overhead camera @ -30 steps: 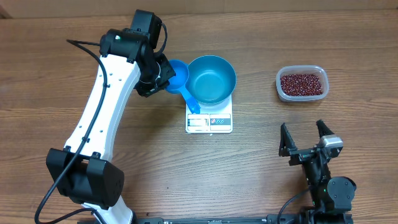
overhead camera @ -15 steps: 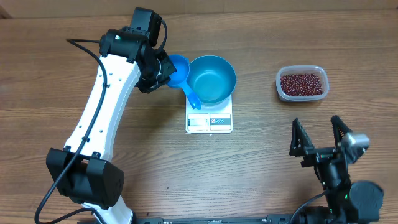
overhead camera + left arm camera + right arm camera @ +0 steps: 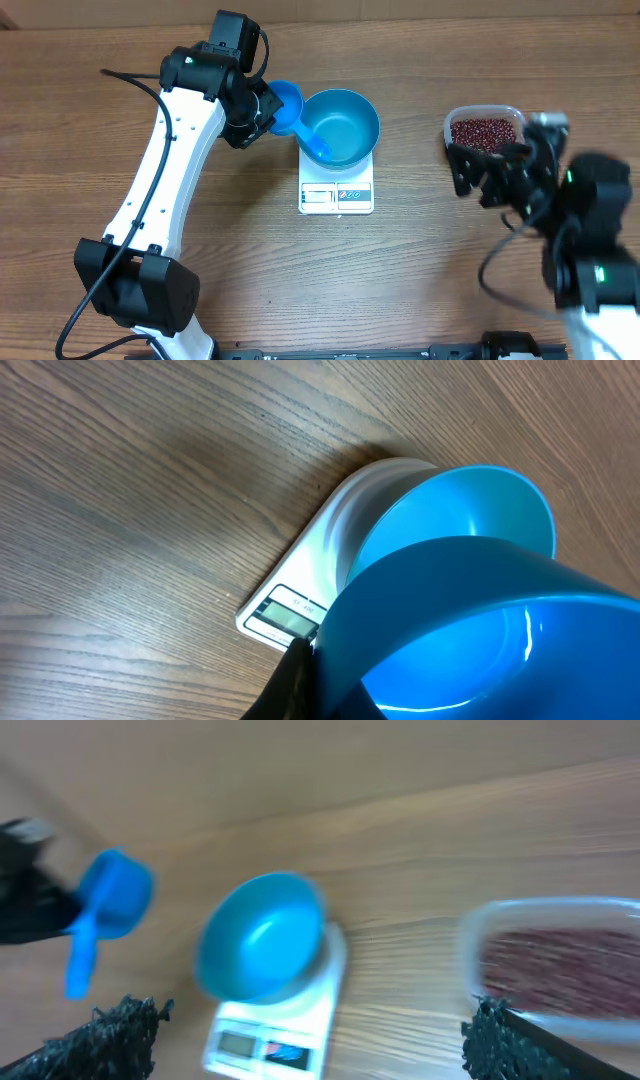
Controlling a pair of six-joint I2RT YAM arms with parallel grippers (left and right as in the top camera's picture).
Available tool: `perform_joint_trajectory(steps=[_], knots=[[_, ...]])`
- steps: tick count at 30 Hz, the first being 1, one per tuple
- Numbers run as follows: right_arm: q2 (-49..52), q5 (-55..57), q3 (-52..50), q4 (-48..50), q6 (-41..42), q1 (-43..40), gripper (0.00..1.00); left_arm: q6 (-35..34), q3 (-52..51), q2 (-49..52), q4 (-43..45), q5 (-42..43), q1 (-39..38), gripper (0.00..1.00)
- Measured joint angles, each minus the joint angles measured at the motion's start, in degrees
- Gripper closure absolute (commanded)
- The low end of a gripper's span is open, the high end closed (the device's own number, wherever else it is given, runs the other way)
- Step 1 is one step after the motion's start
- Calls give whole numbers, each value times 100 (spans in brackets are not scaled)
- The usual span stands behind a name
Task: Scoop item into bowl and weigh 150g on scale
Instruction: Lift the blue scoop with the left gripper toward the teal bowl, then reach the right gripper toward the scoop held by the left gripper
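My left hand [image 3: 257,112] is clenched on the blue scoop [image 3: 285,102], whose handle reaches over the left rim of the bowl [image 3: 352,122] - that sits on the scale [image 3: 336,196], mid-desk [image 3: 420,285]. The beans [image 3: 486,133] lie in the clear tub [image 3: 484,108] near the right edge. My right hand [image 3: 490,166] gapes wide and blurred, covering the tub's front edge - its wrist view is smeared too.

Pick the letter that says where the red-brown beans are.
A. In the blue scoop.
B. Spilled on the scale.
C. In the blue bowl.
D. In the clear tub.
D: the beans lie in the clear tub, while the bowl on the scale and the scoop show only bare blue inside.
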Motion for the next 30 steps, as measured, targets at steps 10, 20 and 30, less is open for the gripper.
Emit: perform_joint_trajectory(steps=[10,20,30], knots=[[1926,-3154,120,1622,970,4,0,-1023,0,0,37,-157,0,96],[2586,-3810,120,2059,2632,118,0,-2238,0,0,35,-188,-153,96],[2586,-3274,120,2312,3069,787,9,-3077,0,0,37,-186,-697,96]])
